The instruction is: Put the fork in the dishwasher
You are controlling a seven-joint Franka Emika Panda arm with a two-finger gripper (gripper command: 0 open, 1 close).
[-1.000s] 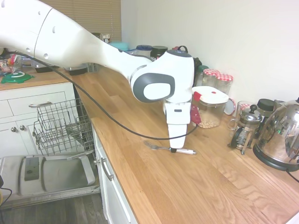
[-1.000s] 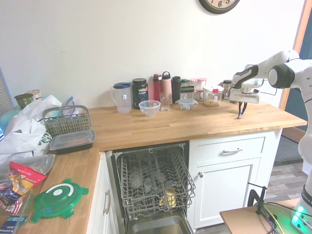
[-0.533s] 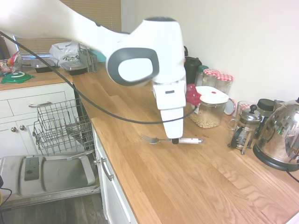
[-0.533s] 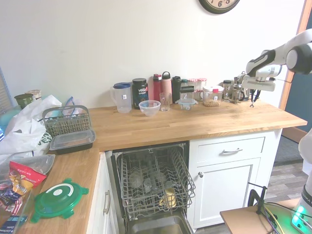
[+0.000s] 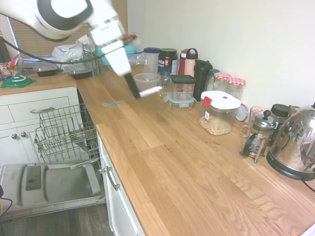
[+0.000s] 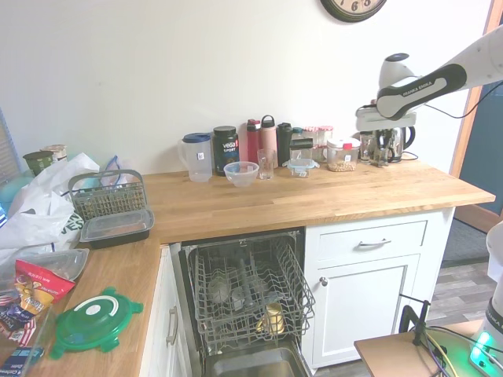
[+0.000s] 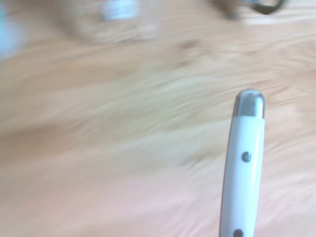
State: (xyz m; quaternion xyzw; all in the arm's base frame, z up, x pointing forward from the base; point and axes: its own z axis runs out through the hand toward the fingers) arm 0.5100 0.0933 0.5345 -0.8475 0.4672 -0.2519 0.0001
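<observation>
The hand [image 5: 134, 93] is clamped on the slim white-handled, silver-tined fork [image 5: 147, 91], held crosswise clear above the wooden surface [image 5: 187, 167], evidently for carrying. The open dishwasher with grey wire rack [image 5: 64, 132] lies toward seven o'clock, well apart.

Walls: we see plain white paint, with a clock [image 6: 353, 8] high up.
Worktop: we see an L-shaped wooden counter [image 6: 314, 200].
Cabinets: white drawer fronts [image 6: 368, 243].
Window: we note a blind [image 5: 106, 14].
Floor: grey boards [image 6: 465, 275].
</observation>
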